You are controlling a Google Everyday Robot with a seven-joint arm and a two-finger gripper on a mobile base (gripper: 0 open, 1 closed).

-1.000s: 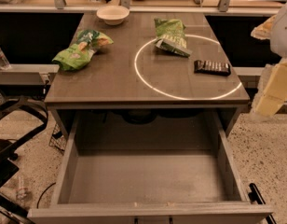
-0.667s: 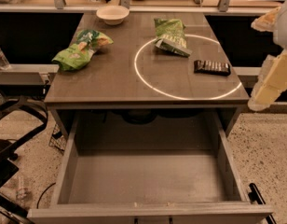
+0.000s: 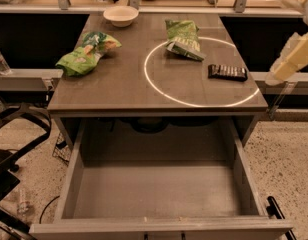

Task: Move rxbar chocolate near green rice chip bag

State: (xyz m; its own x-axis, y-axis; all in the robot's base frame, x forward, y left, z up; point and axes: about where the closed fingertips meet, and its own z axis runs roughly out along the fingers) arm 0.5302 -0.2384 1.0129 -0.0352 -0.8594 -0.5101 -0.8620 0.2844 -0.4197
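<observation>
The tool (image 3: 293, 60) hangs out past the bench's (image 3: 119, 91) right edge, level with its middle, touching nothing; whether it is open or closed I cannot tell. Nearest it, the rxbar (image 3: 227, 72) lies flat by the right edge, just inside a white ring (image 3: 155, 88). A darker green bag (image 3: 182, 38) sits in the ring's far part. The rice chip bag (image 3: 86, 53) lies near the left edge, well apart from the rxbar. A bowl (image 3: 121, 15) stands at the far edge. Below the front edge, a drawer (image 3: 154, 228) is pulled out
</observation>
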